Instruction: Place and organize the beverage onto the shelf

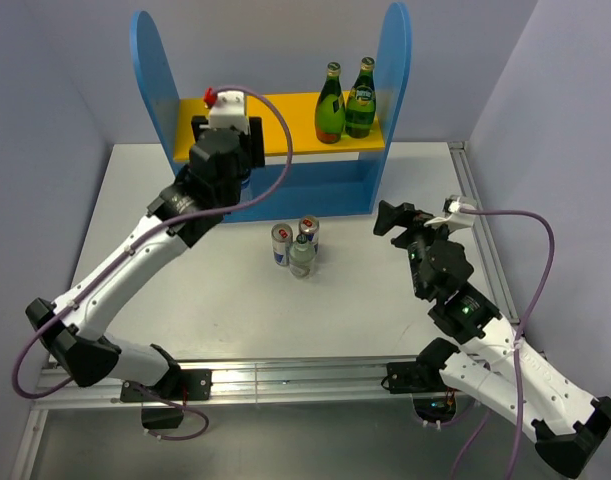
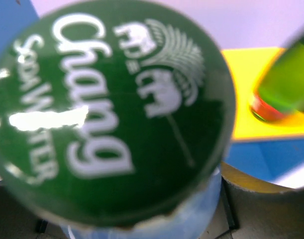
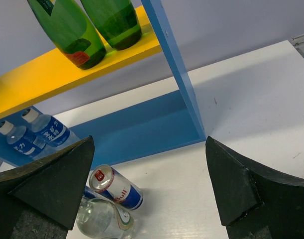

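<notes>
The shelf (image 1: 285, 125) stands at the back of the table, with two green bottles (image 1: 345, 100) on the right of its yellow upper board. My left gripper (image 1: 230, 150) is at the shelf's left front, level with the yellow board. In the left wrist view a green "Chang Soda Water" cap (image 2: 112, 109) on a pale bottle fills the frame between my grey fingers (image 2: 263, 209). My right gripper (image 1: 400, 222) is open and empty, above the table to the right of two Red Bull cans (image 1: 281, 243) and a clear glass bottle (image 1: 302, 256).
Two white-capped water bottles (image 3: 35, 135) stand at the left of the shelf's blue base (image 3: 156, 127). In the right wrist view a can (image 3: 114, 186) and the glass bottle (image 3: 102, 221) show in front of the base. Walls close in behind and at both sides.
</notes>
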`<state>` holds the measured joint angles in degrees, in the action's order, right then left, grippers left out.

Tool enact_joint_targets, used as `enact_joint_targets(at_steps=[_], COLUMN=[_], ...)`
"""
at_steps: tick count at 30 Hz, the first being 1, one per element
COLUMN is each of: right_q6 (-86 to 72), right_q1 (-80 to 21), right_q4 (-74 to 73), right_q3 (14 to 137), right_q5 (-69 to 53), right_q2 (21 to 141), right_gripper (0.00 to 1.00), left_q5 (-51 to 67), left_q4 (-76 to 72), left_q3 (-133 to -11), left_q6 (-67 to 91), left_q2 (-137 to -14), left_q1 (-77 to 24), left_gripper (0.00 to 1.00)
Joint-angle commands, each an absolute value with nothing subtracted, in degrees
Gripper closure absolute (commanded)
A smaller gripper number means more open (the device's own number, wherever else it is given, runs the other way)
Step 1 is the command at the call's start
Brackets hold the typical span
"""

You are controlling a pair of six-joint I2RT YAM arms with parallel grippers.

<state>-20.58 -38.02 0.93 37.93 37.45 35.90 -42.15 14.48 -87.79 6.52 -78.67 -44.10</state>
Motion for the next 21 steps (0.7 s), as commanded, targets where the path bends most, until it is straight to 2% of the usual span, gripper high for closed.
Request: enact_joint_targets(at_steps=[1, 10, 21], right_q6=[-21.4, -21.8, -21.8], right_q1=[-38.3, -38.3, -38.2], right_q4=[3.1, 3.3, 3.3], right_q3=[37.8, 36.9, 36.4], right_q5=[37.8, 37.2, 37.6], right_q2=[34.8, 33.8, 33.2], right_gripper=[0.01, 0.01, 0.01], left_q5=[-34.8, -26.0, -24.2], left_q4=[10.0, 9.4, 6.3], left_q3=[-95.0, -103.1, -104.0], left_q6=[3.6, 6.8, 8.8], left_q2=[-80.5, -89.9, -97.6], left_q1=[-37.2, -23.5, -17.8], left_gripper=[1.00, 1.00, 1.00])
